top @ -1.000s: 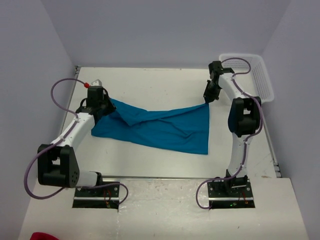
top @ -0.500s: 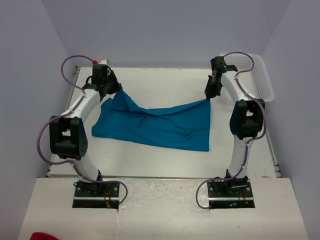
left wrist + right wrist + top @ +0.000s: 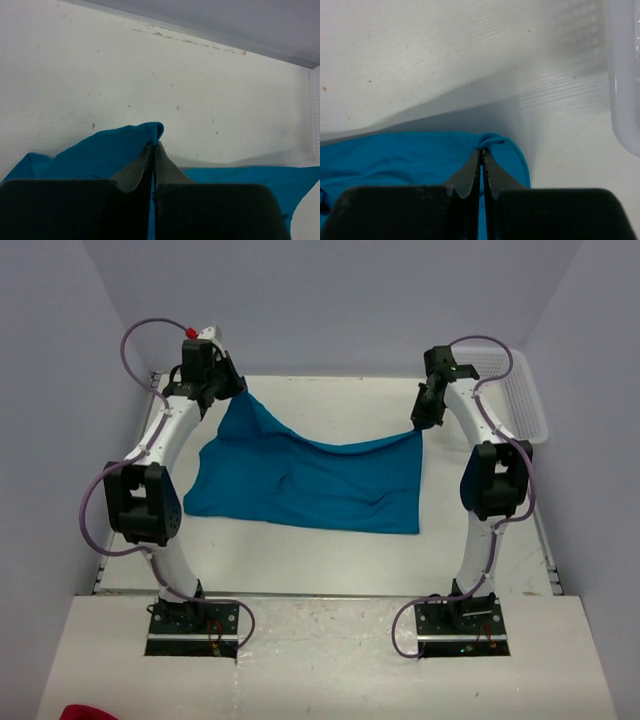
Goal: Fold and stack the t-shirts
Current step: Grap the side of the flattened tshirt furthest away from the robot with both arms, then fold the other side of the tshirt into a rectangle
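A teal-blue t-shirt (image 3: 310, 480) hangs stretched between both grippers above the white table, its lower part resting on the table. My left gripper (image 3: 236, 393) is shut on the shirt's far left corner; in the left wrist view the cloth (image 3: 100, 150) is pinched between the closed fingers (image 3: 131, 172). My right gripper (image 3: 417, 428) is shut on the far right corner; in the right wrist view the cloth (image 3: 410, 155) bunches at the closed fingertips (image 3: 470, 172). The top edge sags between the two grips.
A white plastic basket (image 3: 522, 390) stands at the table's back right; its wall shows in the right wrist view (image 3: 625, 75). The back wall runs close behind both grippers. A red object (image 3: 85, 712) lies at the bottom left, off the table.
Both grippers have lifted the shirt's far corners and carried them toward the back of the table. The left arm moved far back and up; the shirt has spread wider.
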You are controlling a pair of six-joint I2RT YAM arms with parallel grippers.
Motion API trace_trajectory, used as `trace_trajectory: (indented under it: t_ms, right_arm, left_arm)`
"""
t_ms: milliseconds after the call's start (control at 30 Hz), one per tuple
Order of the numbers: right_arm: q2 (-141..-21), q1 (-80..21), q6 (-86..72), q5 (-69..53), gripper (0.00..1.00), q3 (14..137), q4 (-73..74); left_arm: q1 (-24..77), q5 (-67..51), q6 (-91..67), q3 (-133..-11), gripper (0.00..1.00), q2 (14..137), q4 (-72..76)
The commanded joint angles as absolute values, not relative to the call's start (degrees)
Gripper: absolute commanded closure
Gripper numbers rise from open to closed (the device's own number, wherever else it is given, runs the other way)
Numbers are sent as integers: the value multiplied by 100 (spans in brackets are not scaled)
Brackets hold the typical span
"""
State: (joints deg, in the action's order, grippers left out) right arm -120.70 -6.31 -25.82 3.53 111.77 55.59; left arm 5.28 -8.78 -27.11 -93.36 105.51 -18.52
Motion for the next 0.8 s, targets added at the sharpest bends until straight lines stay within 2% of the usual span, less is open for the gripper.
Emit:
trace_trajectory:
  t_ms: [0, 333, 767]
  right_arm:
    - [-11733, -598, -2514, 492, 100, 11487, 5616]
    - [-11619, -545, -2584, 896, 100, 11435, 5660]
    - [-11733, -334, -2540, 782, 100, 11557, 5704]
  left_arm:
    - [536, -975, -2470, -9729, 100, 10713, -2030]
    - [519, -554, -2224, -10274, 100, 10968, -2408]
    - [475, -545, -2118, -10960, 100, 11399, -2768]
